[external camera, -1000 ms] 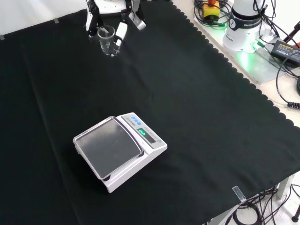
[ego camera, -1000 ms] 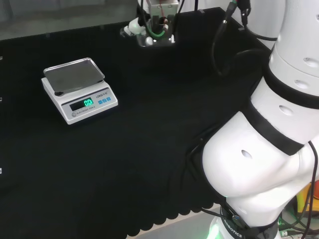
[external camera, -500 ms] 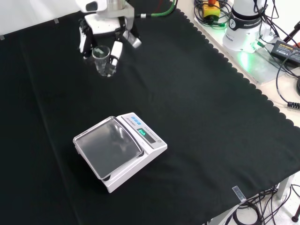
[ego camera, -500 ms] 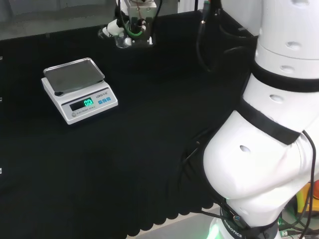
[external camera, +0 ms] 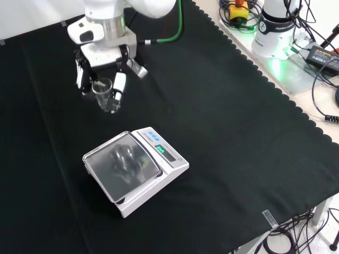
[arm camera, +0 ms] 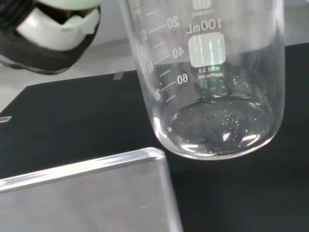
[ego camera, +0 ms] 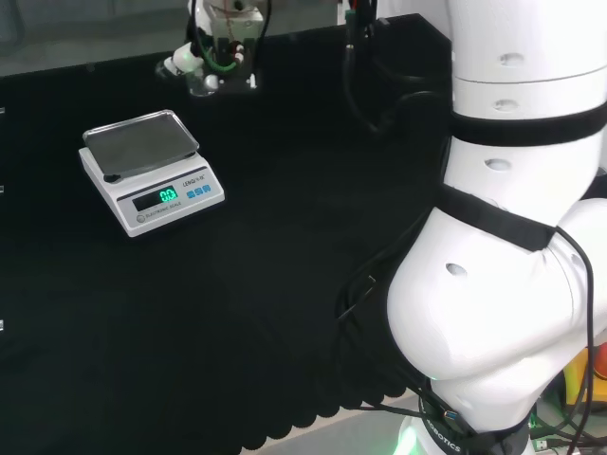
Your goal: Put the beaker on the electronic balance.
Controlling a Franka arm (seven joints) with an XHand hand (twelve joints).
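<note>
A small clear glass beaker point(external camera: 104, 94) hangs above the cloth, held upright in the hand point(external camera: 100, 63), whose fingers curl round its sides. In the head view the hand point(ego camera: 220, 57) and the beaker point(ego camera: 202, 83) are just beyond the balance's far right corner. The white electronic balance point(external camera: 136, 170) with a steel pan point(external camera: 122, 165) and a lit green display sits on the cloth, nearer than the beaker in the front view. The wrist view has the beaker's base point(arm camera: 217, 130) close up, off the cloth, with a corner of the steel pan point(arm camera: 91, 193) beside it and a finger point(arm camera: 53, 29) at its side.
The arm's big white links point(ego camera: 512, 218) take up the right of the head view. Cables, a power brick and the arm's base point(external camera: 278, 32) lie off the cloth's scalloped edge at the front view's upper right. Black cloth point(external camera: 238, 143) stretches wide around the balance.
The hand has carried the beaker toward the balance: leftward in the head view, down and slightly left in the front view. The balance has not moved.
</note>
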